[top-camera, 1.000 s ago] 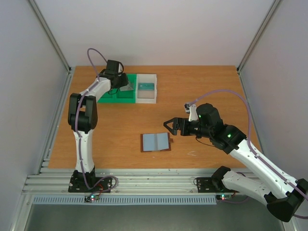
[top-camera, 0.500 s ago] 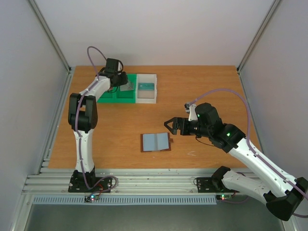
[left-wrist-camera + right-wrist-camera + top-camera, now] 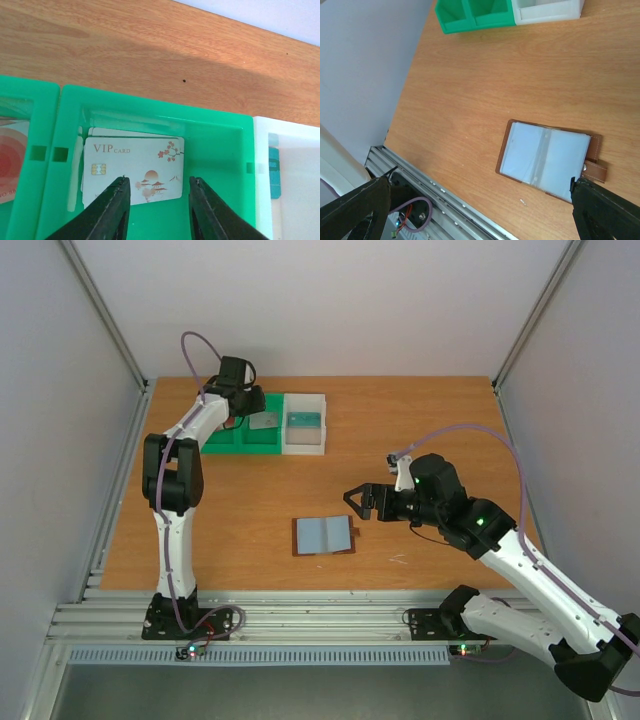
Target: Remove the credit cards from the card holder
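Where left tool point(image 3: 159, 183) gapes, cards point(image 3: 132, 170) rest.

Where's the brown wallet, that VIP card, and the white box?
Card holder point(image 3: 547, 159): right wrist view, on the middle of its open blue-grey lining.
VIP card point(image 3: 132, 172): left wrist view, on the middle of its printed face.
White bin point(image 3: 303, 449): top external view, on its near wall.

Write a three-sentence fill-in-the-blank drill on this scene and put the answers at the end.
1. The card holder lies ___ on the table, with its blue-grey lining facing up.
2. The card below the left gripper is printed with the word ___.
3. That card lies inside a bin whose colour is ___.

Answers: open; VIP; green
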Robot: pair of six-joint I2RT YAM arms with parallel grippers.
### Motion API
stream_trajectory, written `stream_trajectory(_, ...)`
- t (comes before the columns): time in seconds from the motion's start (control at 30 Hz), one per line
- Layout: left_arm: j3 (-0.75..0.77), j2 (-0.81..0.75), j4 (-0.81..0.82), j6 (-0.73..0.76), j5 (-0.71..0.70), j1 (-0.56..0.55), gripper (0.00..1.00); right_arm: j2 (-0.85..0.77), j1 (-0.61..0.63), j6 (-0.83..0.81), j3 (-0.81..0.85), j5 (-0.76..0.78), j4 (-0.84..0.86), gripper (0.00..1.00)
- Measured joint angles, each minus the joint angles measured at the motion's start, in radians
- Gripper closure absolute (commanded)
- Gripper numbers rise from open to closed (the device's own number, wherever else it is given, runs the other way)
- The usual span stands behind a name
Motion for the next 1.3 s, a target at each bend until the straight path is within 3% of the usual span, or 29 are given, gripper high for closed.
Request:
stream_trajectory(0.23, 0.023, 0.000, -0.060, 0.002, 0.023, 0.001, 0.56, -0.029, 0.000, -0.001, 0.000, 0.002, -0.002, 0.02)
stream_trajectory(0.43, 0.031, -0.048, -0.154, 0.000, 0.042, 0.001, 0.55, -0.020, 0.000, -0.001, 0.020, 0.032, -0.047, 0.02)
stream_trajectory(0.7, -0.265, -0.336, -0.165, -0.047, 0.149, -0.001, 0.58, 0.034, 0.000, -0.010, 0.068, 0.077, -0.123, 0.02)
stream_trajectory(0.87, -0.447, -0.477, -0.169, -0.066, 0.228, -0.030, 0.58, 0.087, 0.000, -0.033, 0.066, 0.074, -0.152, 0.15)
stream_trajectory(1.1, -0.669, -0.602, -0.155, -0.084, 0.287, -0.148, 0.59, 0.114, 0.000, -0.062, 0.006, 0.048, -0.128, 0.50)
stream_trajectory(1.3, -0.829, -0.700, -0.107, -0.139, 0.320, -0.237, 0.62, 0.172, 0.000, -0.066, -0.039, 0.005, -0.080, 0.60)
